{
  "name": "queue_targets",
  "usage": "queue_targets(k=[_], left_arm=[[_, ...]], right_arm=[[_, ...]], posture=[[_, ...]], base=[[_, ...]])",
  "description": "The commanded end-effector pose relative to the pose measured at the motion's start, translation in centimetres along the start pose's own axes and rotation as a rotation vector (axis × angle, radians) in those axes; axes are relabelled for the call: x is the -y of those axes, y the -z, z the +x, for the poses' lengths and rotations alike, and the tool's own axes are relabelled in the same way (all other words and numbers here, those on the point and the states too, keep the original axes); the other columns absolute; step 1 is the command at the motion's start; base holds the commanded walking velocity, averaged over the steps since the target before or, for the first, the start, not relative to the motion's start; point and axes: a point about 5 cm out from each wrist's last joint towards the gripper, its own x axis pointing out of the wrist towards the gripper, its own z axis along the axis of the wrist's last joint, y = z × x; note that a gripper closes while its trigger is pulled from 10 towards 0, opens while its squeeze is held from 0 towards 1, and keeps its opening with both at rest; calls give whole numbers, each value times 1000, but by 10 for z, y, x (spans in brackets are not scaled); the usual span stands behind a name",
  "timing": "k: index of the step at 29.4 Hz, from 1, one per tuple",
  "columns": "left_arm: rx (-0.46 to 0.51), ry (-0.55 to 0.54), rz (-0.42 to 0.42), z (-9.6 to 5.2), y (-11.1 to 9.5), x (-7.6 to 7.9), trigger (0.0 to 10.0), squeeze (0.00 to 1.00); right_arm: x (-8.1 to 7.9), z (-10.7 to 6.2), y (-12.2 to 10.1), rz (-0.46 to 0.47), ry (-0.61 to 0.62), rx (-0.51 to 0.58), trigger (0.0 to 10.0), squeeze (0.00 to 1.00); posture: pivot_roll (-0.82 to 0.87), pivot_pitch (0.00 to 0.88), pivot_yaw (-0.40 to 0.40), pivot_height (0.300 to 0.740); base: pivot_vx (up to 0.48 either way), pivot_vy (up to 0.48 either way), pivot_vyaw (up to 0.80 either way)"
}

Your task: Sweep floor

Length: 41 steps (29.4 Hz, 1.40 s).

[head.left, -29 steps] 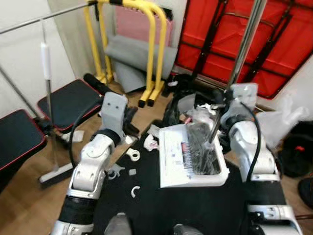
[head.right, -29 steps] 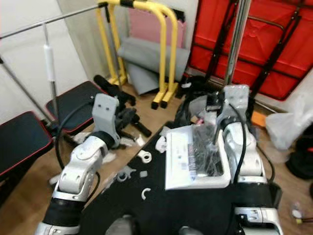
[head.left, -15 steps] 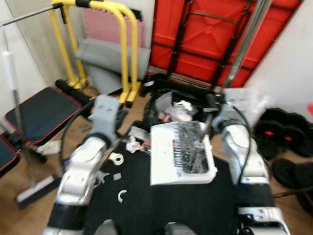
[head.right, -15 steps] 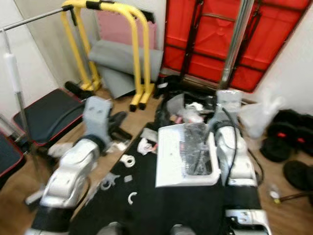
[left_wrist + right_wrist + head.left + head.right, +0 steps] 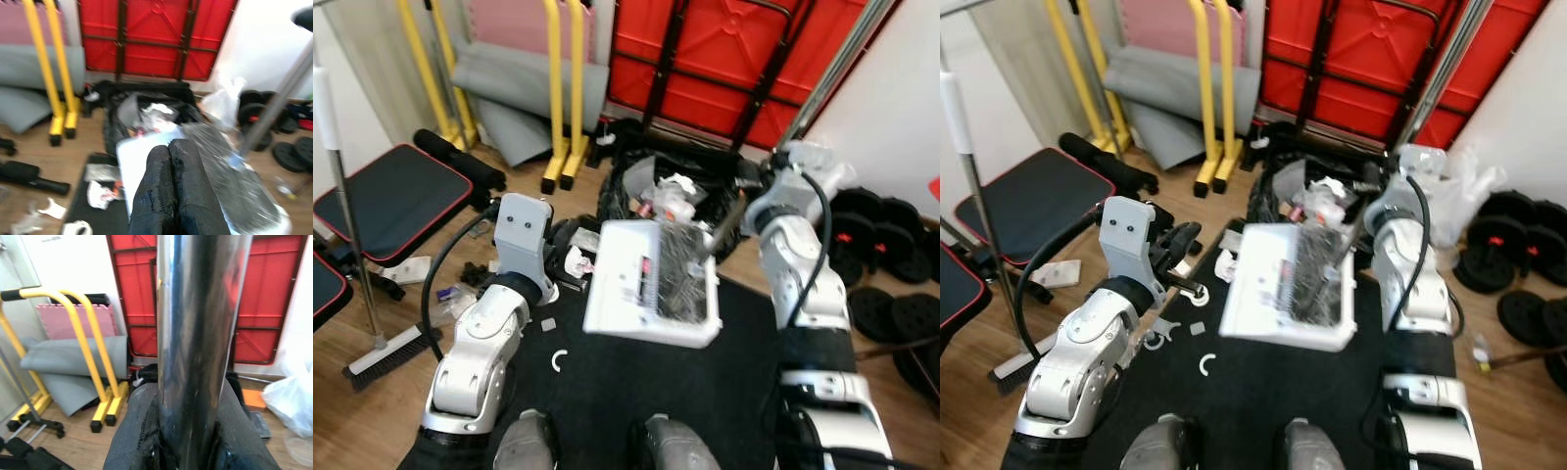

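Wood floor [image 5: 372,411], black mat [image 5: 724,392], red folded table [image 5: 724,49] behind; white dustpan [image 5: 651,284] raised above mat, tilted toward black bag [image 5: 636,181]; left wrist view: left gripper [image 5: 168,161] fingers pressed together; right wrist view: right gripper [image 5: 188,431] clamps steel pole [image 5: 195,333].

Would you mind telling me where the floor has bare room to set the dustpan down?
The black floor mat is bare in front of the white plastic dustpan, toward the right arm. Bare wood lies near the floor brush. Scraps dot the mat's left part, and the black rubbish bag blocks the far end.
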Motion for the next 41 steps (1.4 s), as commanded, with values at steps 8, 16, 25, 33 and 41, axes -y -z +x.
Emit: queue_targets(k=[8, 16, 25, 33, 41], left_arm=[[-32, 122, -35, -15, 1, 18, 10000, 0], [-43, 126, -16, -27, -3, 19, 10000, 0], [-48, 117, 2, -30, -5, 17, 10000, 0], [-43, 123, 17, -31, -8, 18, 10000, 0], [-44, 123, 11, -31, -9, 17, 10000, 0]], right_arm=[[-5, 11, -37, -73, 10, 188, 10000, 0], [-7, 18, -53, -117, 16, 263, 10000, 0], [-5, 18, -52, -118, 5, 276, 10000, 0], [-5, 17, -45, -91, -30, 264, 10000, 0], [-6, 20, -48, -70, -50, 288, 10000, 0]], posture=[[-93, 286, -152, 665], [-72, 333, -148, 630], [-56, 354, -139, 600], [-49, 361, -140, 575], [-44, 362, -138, 550]], base=[[0, 0, 0], [0, 0, 0], [0, 0, 0], [0, 0, 0], [0, 0, 0]])
